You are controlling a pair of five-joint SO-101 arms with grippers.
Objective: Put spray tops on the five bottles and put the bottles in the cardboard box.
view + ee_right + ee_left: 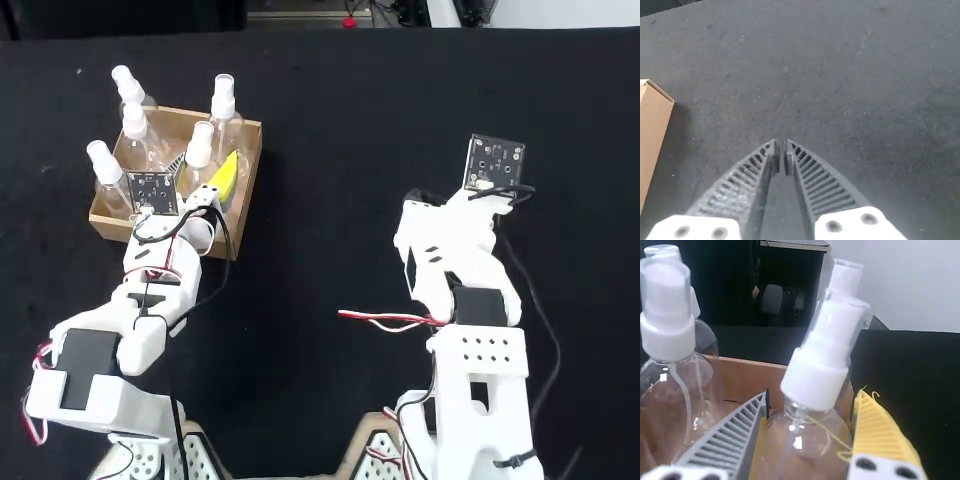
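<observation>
While the right gripper (780, 147) hangs over the black table (330, 130) with its two grey fingers drawn nearly together and nothing between them, the left gripper (812, 394) is down inside the cardboard box (248, 190) at the table's far left. Its grey finger (735, 435) and yellow finger (880, 430) stand on either side of the front bottle (805, 440), a clear one with a white spray top (822, 355). Both fingers seem to touch its sides, though the close wrist view leaves the contact a little uncertain. That bottle stands upright in the box, near the wall on the right arm's side. Four other bottles (135, 140) stand upright in the box as well, each capped with a white spray top: one in the far corner on the inner side, three ranged along the outer side. The right arm is well apart from the box, and a corner of the cardboard shows at the edge of its wrist view.
</observation>
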